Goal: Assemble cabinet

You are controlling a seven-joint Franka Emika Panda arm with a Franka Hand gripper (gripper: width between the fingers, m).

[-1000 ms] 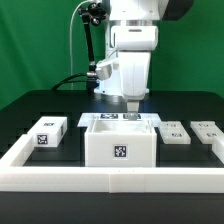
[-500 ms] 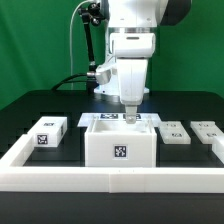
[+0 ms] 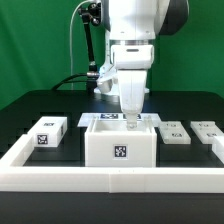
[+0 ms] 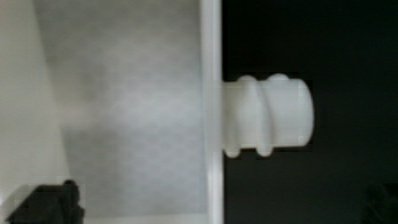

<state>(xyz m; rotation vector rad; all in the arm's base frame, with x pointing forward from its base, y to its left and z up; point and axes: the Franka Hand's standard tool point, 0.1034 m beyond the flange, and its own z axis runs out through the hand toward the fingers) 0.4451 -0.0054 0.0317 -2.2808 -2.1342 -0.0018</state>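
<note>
We see the cabinet [image 3: 100,148] sitting mid-table: a big, boxy white plastic block with crisp square edges, a matte face and an open top, standing just behind the front run of the border rail [image 3: 110,179]. A square black-and-white tag [image 3: 121,153] is printed on its front. The arm [image 3: 135,50], all smooth glossy white shells, hangs straight down over it, and the gripper [image 3: 130,119] is low at the box's back rim, its slim fingers pointing down at the opening. From here we cannot tell whether those fingers are apart or pressed together, nor whether they have anything between them.

In the wrist view we're close up against a flat, pale, slightly grainy white wall [image 4: 134,110]. A stubby round knob [image 4: 270,115] sticks out from that wall's edge against the black. It is white plastic too, ringed with two rounded ridges. One dark fingertip [image 4: 45,203] shows in the corner, blurred.

Across the matte black table [image 3: 60,110] we have a small white oblong block [image 3: 47,133] on the exterior view's left, with its own tag, set apart from the cabinet. On the exterior view's right lie two low, flat white pieces [image 3: 175,134] [image 3: 207,130], side by side, each with small tags on top. The rail frames the front and sides, long, low and white. Behind it all hangs a plain green backdrop [image 3: 30,50].
</note>
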